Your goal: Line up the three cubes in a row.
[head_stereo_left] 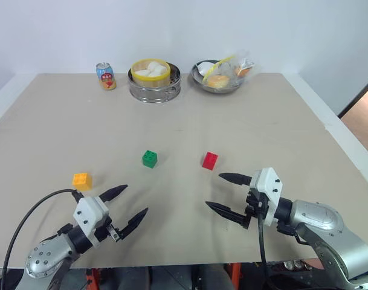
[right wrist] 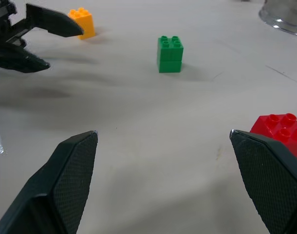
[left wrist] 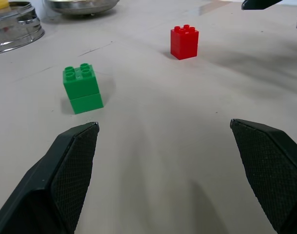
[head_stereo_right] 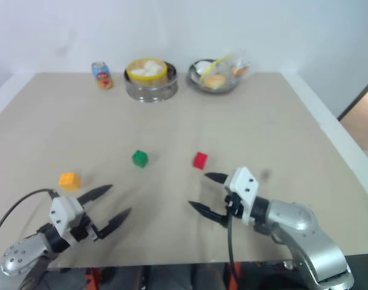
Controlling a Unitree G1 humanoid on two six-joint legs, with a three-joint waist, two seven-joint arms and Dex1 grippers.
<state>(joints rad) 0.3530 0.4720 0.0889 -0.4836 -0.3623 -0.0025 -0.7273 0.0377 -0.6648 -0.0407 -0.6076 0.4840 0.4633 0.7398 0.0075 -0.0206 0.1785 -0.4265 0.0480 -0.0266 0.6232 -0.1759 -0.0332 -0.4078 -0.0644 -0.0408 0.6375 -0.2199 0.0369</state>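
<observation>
Three studded cubes lie apart on the beige table (head_stereo_left: 184, 121): an orange-yellow cube (head_stereo_left: 81, 179) at the left, a green cube (head_stereo_left: 149, 159) in the middle and a red cube (head_stereo_left: 209, 160) to its right. My left gripper (head_stereo_left: 130, 204) hovers open near the front edge, just right of and nearer than the orange-yellow cube. My right gripper (head_stereo_left: 228, 193) stands open in front of the red cube, fingers pointing left. The left wrist view has the green cube (left wrist: 82, 88) and red cube (left wrist: 184, 42) ahead of empty fingers. The right wrist view has the red cube (right wrist: 280, 130) beside one finger.
At the table's far edge stand a soda can (head_stereo_left: 106, 76), a steel steamer (head_stereo_left: 154, 81) with white buns and a metal bowl (head_stereo_left: 219, 77) of bagged food. A black cable (head_stereo_left: 26, 220) loops from my left arm. The table's right edge lies close to my right arm.
</observation>
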